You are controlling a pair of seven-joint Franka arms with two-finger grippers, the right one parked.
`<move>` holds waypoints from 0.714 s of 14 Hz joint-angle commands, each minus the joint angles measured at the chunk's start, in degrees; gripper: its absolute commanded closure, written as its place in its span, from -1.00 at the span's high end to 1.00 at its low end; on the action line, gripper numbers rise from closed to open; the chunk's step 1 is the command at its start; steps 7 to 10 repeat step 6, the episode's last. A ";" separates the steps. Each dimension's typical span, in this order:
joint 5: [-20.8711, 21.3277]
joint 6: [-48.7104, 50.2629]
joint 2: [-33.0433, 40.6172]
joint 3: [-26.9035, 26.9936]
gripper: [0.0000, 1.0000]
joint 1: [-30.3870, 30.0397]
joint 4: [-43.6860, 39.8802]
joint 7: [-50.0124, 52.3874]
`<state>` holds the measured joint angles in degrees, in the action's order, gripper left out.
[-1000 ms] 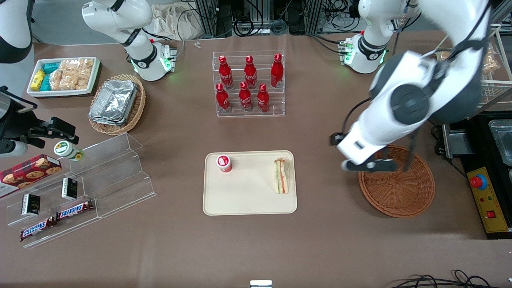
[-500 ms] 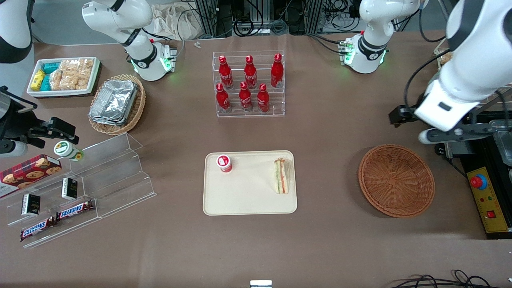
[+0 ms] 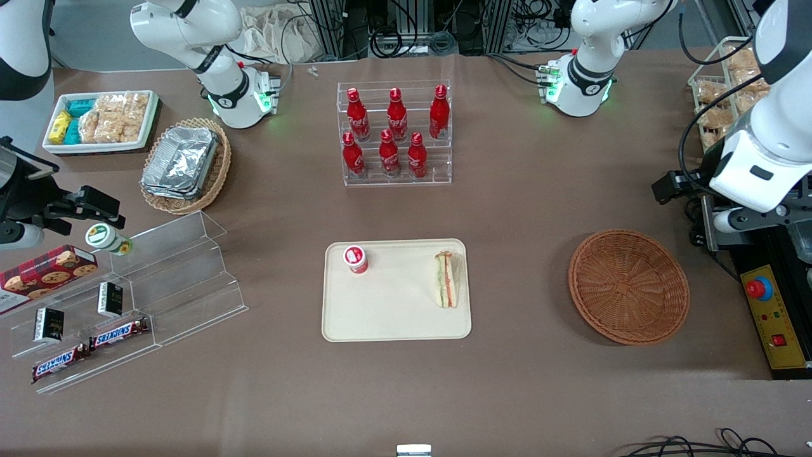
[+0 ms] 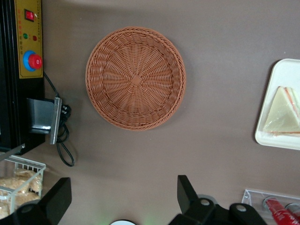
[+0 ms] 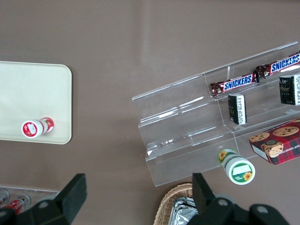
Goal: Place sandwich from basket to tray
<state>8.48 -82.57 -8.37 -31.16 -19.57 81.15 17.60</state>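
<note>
The sandwich (image 3: 446,279) lies flat on the tray (image 3: 393,317), close to the rim on the working arm's side, with a small red-capped cup (image 3: 356,259) standing near the tray corner toward the parked arm's end of the desk. The basket (image 3: 628,285) sits bare near the desk edge at the working arm's end, well apart from the tray, with nothing in it that I can see.

The gripper (image 4: 124,204) hangs high above the desk, off toward that same edge and over the black control box (image 3: 777,317) rather than over the basket; its two fingers stand wide apart with nothing between them (the wrist view looks straight down past them at the basket's weave).

Judging by how things lie, the carrying is done and the step in hand looks like the retreat. I would say nothing more needs grasping; the next move calls only for the arm to settle somewhere clear of the wire rack of snack packets (image 3: 720,95) at the desk corner.
</note>
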 commanded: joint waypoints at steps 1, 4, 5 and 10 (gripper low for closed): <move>-1.28 1.18 1.69 6.86 1.00 3.36 0.86 -6.41; -4.79 1.36 3.27 22.94 1.00 14.09 0.86 -11.35; -4.97 1.19 3.27 25.68 1.00 16.56 0.86 -12.40; -4.88 1.10 3.27 26.84 1.00 17.97 0.86 -12.41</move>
